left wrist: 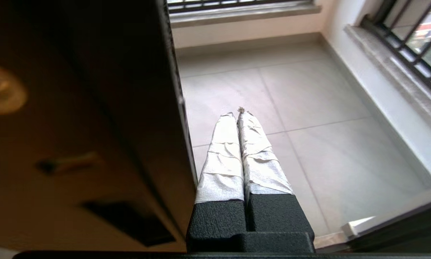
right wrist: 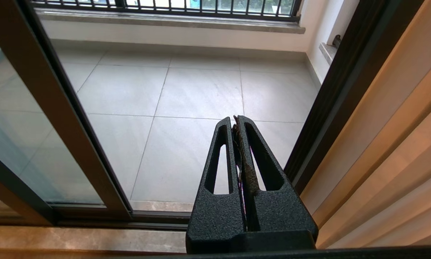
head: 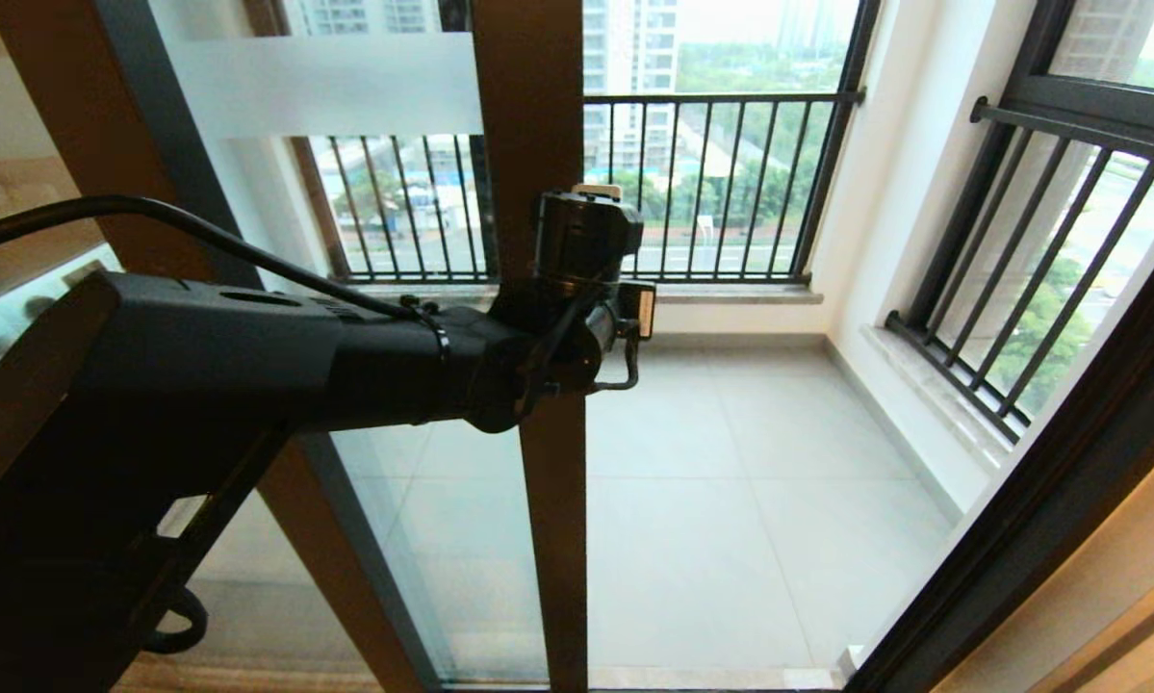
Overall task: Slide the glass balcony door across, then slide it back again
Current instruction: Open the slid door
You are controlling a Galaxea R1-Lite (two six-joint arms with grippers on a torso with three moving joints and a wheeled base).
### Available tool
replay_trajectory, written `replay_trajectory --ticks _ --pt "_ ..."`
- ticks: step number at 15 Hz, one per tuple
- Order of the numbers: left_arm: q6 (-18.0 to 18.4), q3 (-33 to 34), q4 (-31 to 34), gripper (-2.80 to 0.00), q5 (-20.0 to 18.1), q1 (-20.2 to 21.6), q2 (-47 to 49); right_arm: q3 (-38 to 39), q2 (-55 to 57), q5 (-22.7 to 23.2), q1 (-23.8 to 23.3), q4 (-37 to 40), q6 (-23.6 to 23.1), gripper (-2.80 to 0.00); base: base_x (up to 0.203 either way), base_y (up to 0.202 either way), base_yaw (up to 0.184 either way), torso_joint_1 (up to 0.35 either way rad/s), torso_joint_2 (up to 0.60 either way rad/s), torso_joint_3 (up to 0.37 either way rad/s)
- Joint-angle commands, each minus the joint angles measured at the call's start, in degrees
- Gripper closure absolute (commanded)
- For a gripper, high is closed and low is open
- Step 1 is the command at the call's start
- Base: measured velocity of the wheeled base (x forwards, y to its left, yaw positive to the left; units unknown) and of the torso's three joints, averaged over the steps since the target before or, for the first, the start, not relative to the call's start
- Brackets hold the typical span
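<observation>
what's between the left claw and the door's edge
Nothing. In the left wrist view the left claw, fingers pressed together, sits right beside the edge of the glass balcony door, with only bare balcony floor beyond it.

No legible text, label, brand, number or sign anywhere. Frosted white band (head: 331,85) across clear glass of dark-brown-framed sliding balcony door (head: 538,115): blank where visible. Small pale tag (head: 647,313) on black wrist unit: markings too small to read.
</observation>
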Motion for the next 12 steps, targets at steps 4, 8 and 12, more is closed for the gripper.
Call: replay_trajectory --ticks 4,8,12 --pt "-0.05 2.31 -0.02 0.00 -0.29 1.91 -2.11 0.00 -0.02 0.03 0.04 0.00 -0.05 0.00 0.000 0.000 0.000 0.000 0.00 0.000" --pt "-0.05 4.36 -0.02 0.00 -0.37 2.96 -3.75 0.00 -0.02 0.03 0.04 0.00 -0.04 0.00 0.000 0.000 0.000 0.000 0.00 0.000" --pt "-0.05 5.48 -0.02 0.00 -0.29 4.39 -4.65 0.00 -0.02 0.03 0.04 0.00 -0.05 0.00 0.000 0.000 0.000 0.000 0.00 0.000"
